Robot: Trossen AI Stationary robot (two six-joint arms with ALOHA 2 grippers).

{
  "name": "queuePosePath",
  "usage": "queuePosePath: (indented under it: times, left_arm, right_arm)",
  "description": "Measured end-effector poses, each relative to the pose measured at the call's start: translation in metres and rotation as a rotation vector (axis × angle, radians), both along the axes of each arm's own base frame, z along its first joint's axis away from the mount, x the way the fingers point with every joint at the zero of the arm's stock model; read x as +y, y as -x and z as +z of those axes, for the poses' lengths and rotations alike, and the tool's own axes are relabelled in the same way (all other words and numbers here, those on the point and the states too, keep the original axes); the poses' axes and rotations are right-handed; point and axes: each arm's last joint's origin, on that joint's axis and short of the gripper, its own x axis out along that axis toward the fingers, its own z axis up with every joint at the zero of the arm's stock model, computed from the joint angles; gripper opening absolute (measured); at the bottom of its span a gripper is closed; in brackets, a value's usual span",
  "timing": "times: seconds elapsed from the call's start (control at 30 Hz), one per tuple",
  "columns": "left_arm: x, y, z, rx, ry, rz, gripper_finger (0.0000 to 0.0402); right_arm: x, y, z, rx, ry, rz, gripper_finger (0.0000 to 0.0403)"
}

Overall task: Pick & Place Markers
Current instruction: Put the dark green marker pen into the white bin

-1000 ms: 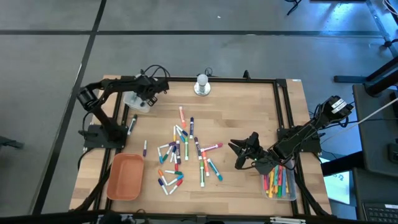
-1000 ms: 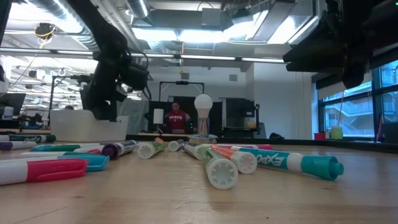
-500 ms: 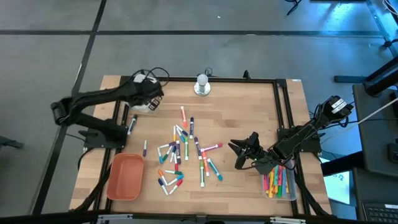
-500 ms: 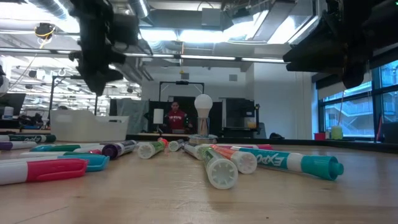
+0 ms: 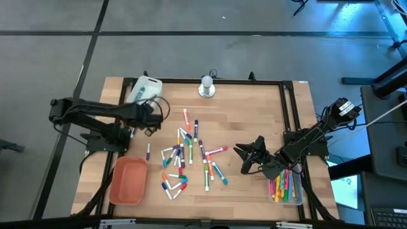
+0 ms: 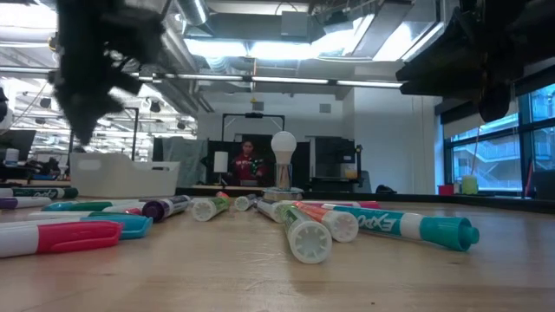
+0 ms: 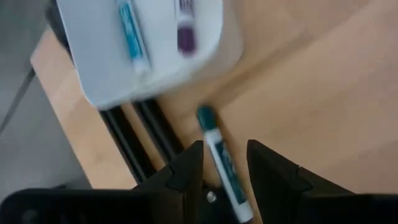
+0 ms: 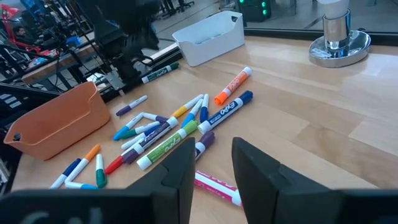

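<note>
Wooden surface (image 5: 254, 108) carries the scattered markers (image 5: 187, 156) at its middle. Left pincer (image 5: 154, 114), fingers apart and empty, hovers just over a green-capped marker (image 7: 219, 160) beside the white tray (image 5: 142, 90). Right pincer (image 5: 245, 159), also spread, waits right of the pile.

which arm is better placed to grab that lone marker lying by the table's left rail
Left. In the left wrist view the left gripper hangs open right over that teal-capped marker, near the white tray. The right gripper sits across the table, beyond the marker pile.
</note>
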Motion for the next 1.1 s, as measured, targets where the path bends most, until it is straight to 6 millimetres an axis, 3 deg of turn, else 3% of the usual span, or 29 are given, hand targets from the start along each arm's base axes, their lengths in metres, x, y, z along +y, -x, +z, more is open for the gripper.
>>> queuePosePath:
  times: [0.27, 0.6, 0.8, 1.1]
  left_arm:
    - [-0.001, 0.011, -0.037, -0.012, 0.005, 0.044, 0.0138]
    - [0.011, 0.013, -0.053, -0.008, 0.031, 0.071, 0.0166]
    - [0.012, 0.024, -0.076, 0.018, 0.086, 0.139, 0.0160]
    - [0.014, 0.027, -0.089, 0.057, 0.015, 0.246, 0.0134]
  right_arm:
    - [0.000, 0.000, 0.000, 0.003, 0.005, 0.001, 0.0107]
    - [0.000, 0.000, 0.000, 0.001, 0.003, 0.000, 0.0107]
    - [0.000, 0.000, 0.000, 0.002, 0.005, 0.000, 0.0107]
    - [0.000, 0.000, 0.000, 0.004, 0.007, 0.004, 0.0107]
